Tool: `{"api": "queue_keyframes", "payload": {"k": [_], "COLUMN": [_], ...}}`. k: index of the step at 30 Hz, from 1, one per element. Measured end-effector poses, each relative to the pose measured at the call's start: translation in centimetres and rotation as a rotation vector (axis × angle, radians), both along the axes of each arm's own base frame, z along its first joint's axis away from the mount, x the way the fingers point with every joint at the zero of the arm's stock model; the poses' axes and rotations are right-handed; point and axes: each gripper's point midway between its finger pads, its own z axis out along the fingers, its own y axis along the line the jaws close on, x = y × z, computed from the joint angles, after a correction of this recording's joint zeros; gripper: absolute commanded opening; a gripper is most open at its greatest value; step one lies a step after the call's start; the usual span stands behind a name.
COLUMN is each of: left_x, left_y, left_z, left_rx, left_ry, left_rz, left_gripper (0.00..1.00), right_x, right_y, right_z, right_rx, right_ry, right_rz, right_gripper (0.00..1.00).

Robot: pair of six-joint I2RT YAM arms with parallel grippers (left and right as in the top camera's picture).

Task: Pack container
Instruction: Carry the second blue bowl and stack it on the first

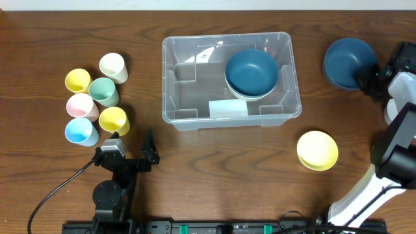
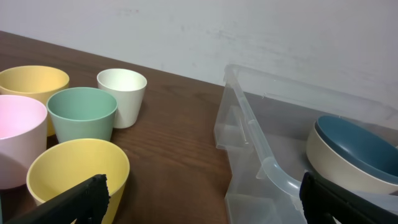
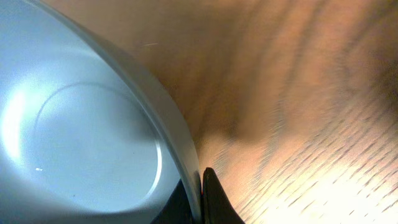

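We hold the right gripper [image 1: 365, 79] pinched on the rim of the blue bowl [image 1: 344, 60], a grip that suits carrying it to the container [image 1: 167, 84]. The container sits mid-table with nested bowls [image 1: 252, 71] stacked at one end, saving room. The left gripper [image 1: 132, 153] stands spread wide beside the cups [image 1: 104, 92].

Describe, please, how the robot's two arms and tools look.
The left arm is black, with a silver block and a trailing black cable; its tool has black fingers. The right arm has white links, black joints and a black tool.
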Motion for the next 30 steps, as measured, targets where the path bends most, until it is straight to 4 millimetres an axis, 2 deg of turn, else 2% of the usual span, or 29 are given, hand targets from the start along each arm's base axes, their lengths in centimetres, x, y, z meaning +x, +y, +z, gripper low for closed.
{"api": "queue_keyframes", "payload": {"k": [2,4,8,9,12,15,17,19,23,27,30], "left_x": [0.0,0.0,0.0,0.0,0.0,0.0,0.0,0.0,0.0,0.0,0.0], "left_y": [0.0,0.0,0.0,0.0,0.0,0.0,0.0,0.0,0.0,0.0,0.0], "left_z": [0.0,0.0,0.0,0.0,0.0,0.0,0.0,0.0,0.0,0.0,0.0], "left_rx": [0.0,0.0,0.0,0.0,0.0,0.0,0.0,0.0,0.0,0.0,0.0], "left_ry": [0.0,0.0,0.0,0.0,0.0,0.0,0.0,0.0,0.0,0.0,0.0], "left_rz": [0.0,0.0,0.0,0.0,0.0,0.0,0.0,0.0,0.0,0.0,0.0], "left_gripper": [0.98,0.98,0.98,0.98,0.98,0.98,0.98,0.98,0.98,0.98,0.98], "right_x": [0.3,0.6,0.2,-0.1,-1.3,-1.8,-1.8,-1.6,-0.9,-0.1,0.6], "right_y": [0.6,1.1,3.3,4.5,8.8,14.0,17.9,21.0,26.5,29.7,30.6], "right_z": [2.2,6.2,16.3,19.2,25.1,27.8,28.1,27.4,24.3,20.3,17.1], "right_rx": [0.001,-0.025,-0.119,-0.146,-0.188,-0.185,-0.164,-0.145,-0.125,-0.137,-0.154], "right_ry": [-0.049,-0.132,-0.327,-0.385,-0.506,-0.575,-0.589,-0.577,-0.51,-0.415,-0.342], "right_rz": [0.035,0.075,0.165,0.2,0.309,0.432,0.526,0.596,0.708,0.763,0.775], "right_gripper": [0.01,0.01,0.01,0.01,0.01,0.01,0.01,0.01,0.01,0.01,0.01]}}
